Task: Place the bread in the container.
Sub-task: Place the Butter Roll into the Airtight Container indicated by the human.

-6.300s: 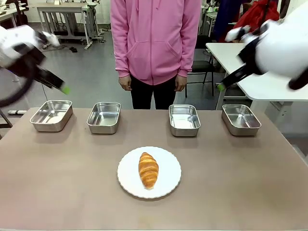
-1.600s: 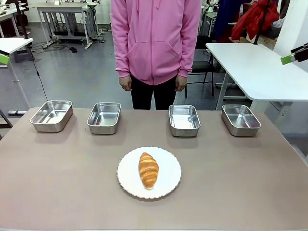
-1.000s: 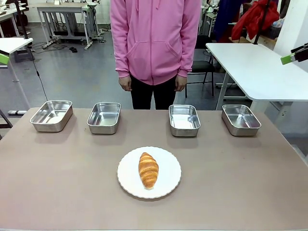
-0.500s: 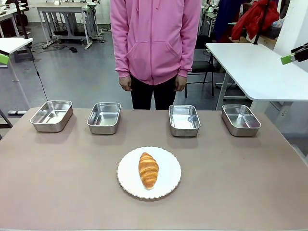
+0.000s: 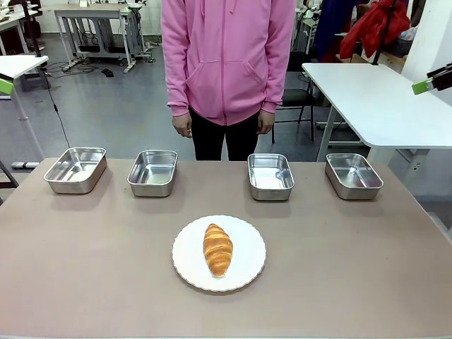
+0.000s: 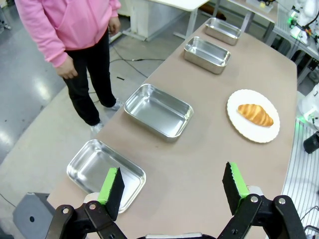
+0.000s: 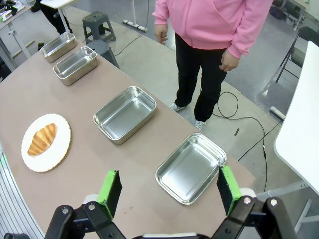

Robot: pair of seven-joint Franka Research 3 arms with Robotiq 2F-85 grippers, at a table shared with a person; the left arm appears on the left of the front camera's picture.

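Low at the centre of the front view, the bread [image 5: 217, 249] is seen lying lengthwise on a round white plate [image 5: 248, 270], which is set on the brown table [image 5: 367, 282]. Higher in that frame, four empty steel trays are lined up along the table's far edge: the left tray [image 5: 75, 169], the second tray [image 5: 152, 171] near it, the third tray [image 5: 270, 176] right of centre, and the right tray [image 5: 353, 175]. The bread is found well apart from all four. Beyond the row, at the top centre, a person in a pink hoodie [image 5: 227, 56] is seen standing at the far side. At the bottom of the left wrist view, the left gripper [image 6: 173, 183] is shown released, its jaws spread wide with nothing between them. It is held high over one end of the table, and the nearest tray is partly covered by one finger. At the bottom of the right wrist view, the right gripper [image 7: 168, 189] is likewise shown released and empty, raised above the table, with a tray framed between its fingers and the bread seen at the left of the frame. At the upper left edge of the front view a green pad [image 5: 6, 86] of the left gripper is just caught, and at the upper right edge a green pad [image 5: 424, 87] of the right gripper, both well above the table.
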